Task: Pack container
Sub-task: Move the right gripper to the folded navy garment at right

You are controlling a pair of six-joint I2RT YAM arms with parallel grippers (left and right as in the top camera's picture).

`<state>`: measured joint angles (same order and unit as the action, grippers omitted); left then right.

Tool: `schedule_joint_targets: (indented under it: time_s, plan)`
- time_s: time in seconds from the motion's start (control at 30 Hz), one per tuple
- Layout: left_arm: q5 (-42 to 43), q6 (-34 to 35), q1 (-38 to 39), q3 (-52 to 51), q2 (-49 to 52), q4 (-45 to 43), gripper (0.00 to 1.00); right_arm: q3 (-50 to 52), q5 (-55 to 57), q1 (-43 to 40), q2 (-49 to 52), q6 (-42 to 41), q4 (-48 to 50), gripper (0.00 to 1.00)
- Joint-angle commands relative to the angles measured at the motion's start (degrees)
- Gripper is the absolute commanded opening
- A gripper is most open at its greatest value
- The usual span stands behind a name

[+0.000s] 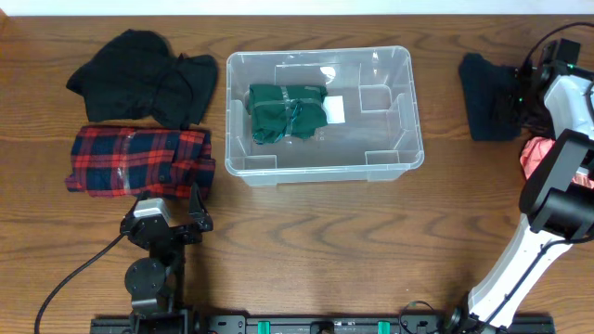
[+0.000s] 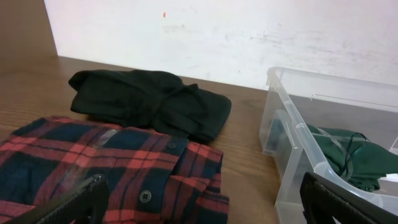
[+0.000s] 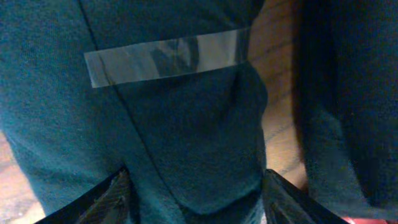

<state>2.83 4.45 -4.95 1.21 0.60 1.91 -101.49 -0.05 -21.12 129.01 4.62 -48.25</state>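
Overhead: finds container (image 1: 320, 170) on worktop (image 1: 325, 250), ahead and right of left pincer (image 1: 172, 225), well apart from right pincer (image 1: 509, 97), green bundle (image 1: 288, 113) inside.

Left wrist: finds left pincer (image 2: 205, 199) spread wide, empty, container (image 2: 292, 162) ahead-right. Looks light, stiff and slick, so suggests gripping the thick rim.

Right wrist: finds right pincer (image 3: 199, 193) parted astride taped teal cloth (image 3: 174, 124), seemingly unclamped.

We see the container (image 1: 320, 170) as clear, glossy plastic on a matt, grained wooden table (image 1: 306, 246). Inside it, the green garment (image 1: 278, 116) is cloth bound with shiny tape (image 2: 328, 137). Left of it, the plaid shirt (image 1: 139, 160) looks soft woven cloth, the black garment (image 1: 139, 74) matt.
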Motion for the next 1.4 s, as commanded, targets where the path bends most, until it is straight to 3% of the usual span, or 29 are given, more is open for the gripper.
schedule_joint_targets:
  time_s: [0.0, 0.33, 0.47, 0.9, 1.0, 1.13, 1.37]
  plan:
    - [-0.5, -0.35, -0.28, -0.98, -0.31, 1.97, 0.98, 0.04, -1.51, -0.57, 1.07, 3.43, 0.0, 0.67]
    - [-0.5, -0.35, -0.28, -0.98, -0.31, 1.97, 0.98, 0.02, -1.25, -1.22, 0.96, 6.99, 0.74, 0.75]
    - [-0.5, -0.35, -0.28, -0.98, -0.31, 1.97, 0.98, 0.02, -3.61, -1.97, 0.96, 8.9, 1.64, 0.91]
    - [-0.5, -0.35, -0.28, -0.98, -0.31, 1.97, 0.98, 0.02, -19.69, -5.22, 0.96, 13.46, 2.14, 0.93]
    - [-0.5, -0.35, -0.28, -0.98, -0.31, 1.97, 0.98, 0.02, -23.21, -6.29, 0.98, 11.52, 1.73, 0.99]
    - [-0.5, -0.35, -0.28, -0.98, -0.31, 1.97, 0.98, 0.02, -23.45, -6.71, 1.01, 7.32, 1.7, 0.99]
    - [-0.5, -0.35, -0.28, -0.98, -0.31, 1.97, 0.98, 0.04, -32.52, -5.77, 1.01, 6.95, -0.66, 0.99]
